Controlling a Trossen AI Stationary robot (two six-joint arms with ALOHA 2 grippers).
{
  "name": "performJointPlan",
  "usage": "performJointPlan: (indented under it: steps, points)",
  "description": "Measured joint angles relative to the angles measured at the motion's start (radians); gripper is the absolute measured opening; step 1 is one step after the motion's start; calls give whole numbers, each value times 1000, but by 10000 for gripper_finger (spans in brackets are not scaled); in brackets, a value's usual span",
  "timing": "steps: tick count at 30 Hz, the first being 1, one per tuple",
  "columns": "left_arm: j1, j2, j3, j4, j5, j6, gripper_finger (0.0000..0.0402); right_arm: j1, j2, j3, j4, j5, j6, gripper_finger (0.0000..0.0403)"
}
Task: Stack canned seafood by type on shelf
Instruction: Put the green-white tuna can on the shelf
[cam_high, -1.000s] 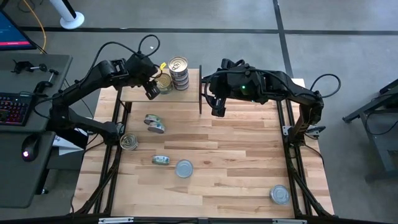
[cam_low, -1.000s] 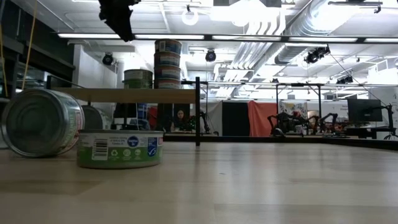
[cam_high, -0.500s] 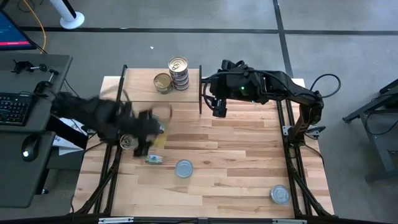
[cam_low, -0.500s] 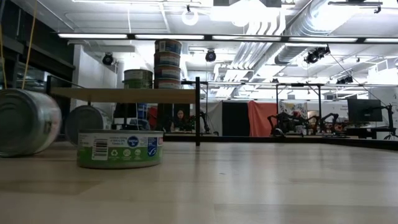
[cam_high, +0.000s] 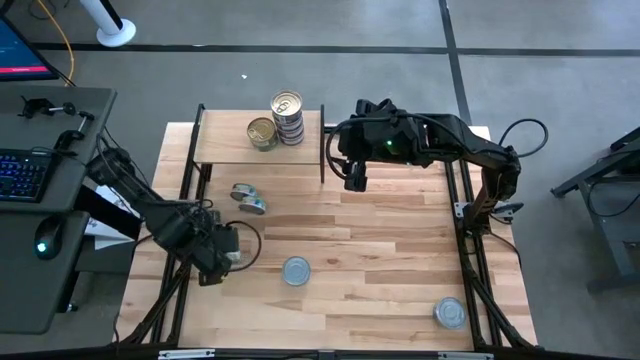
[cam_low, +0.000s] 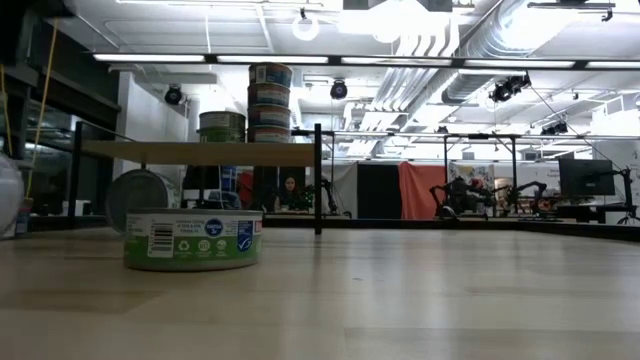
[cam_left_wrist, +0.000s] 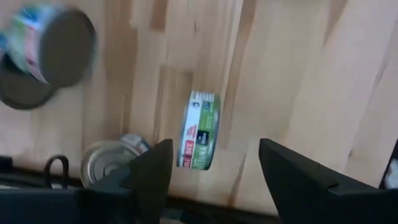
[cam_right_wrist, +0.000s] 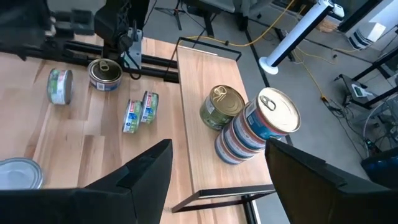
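Two stacks on shelf (cam_high: 225, 148) at upper centre (tall blue (cam_high: 288, 117), short green (cam_high: 262, 133)); loose tins remain lower down. Left gripper (cam_left_wrist: 208, 163) released, empty; right gripper (cam_right_wrist: 217, 165) spread, empty.

Shelf (cam_high: 222, 148): two stacks crowd its right end, a tall blue-labelled stack (cam_high: 288, 118) touching a short gold-topped stack (cam_high: 262, 134); left half of the board bare, open from above. Right gripper (cam_high: 355, 172) hangs jaws apart just past the shelf's black upright (cam_high: 323, 145), which stands between it and the stacks. Tabletop (cam_high: 400, 260): wide bare stretch through middle and right; only a silver-topped tin (cam_high: 296, 271) near centre front and another tin (cam_high: 450, 313) at the front right corner. Left side tighter: pair of tins on edge (cam_high: 248, 198) before the shelf, left gripper (cam_high: 222, 262) low and open at the left edge, a green-labelled tin (cam_left_wrist: 200, 132) on its rim ahead of its fingers.
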Motion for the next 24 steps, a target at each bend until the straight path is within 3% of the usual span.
performJointPlan:
  steps: [10, 16, 24]
  points:
    - [67, -1, -156, 20, 125, 45, 291, -29, 0, 0, 0, -51, 34, 248]
    - [80, -1, -249, 132, 180, 65, 295, -36, 0, 0, 1, -51, 34, 248]
    - [87, 11, -314, 184, 155, 65, 295, -36, 0, 0, 1, -51, 34, 248]
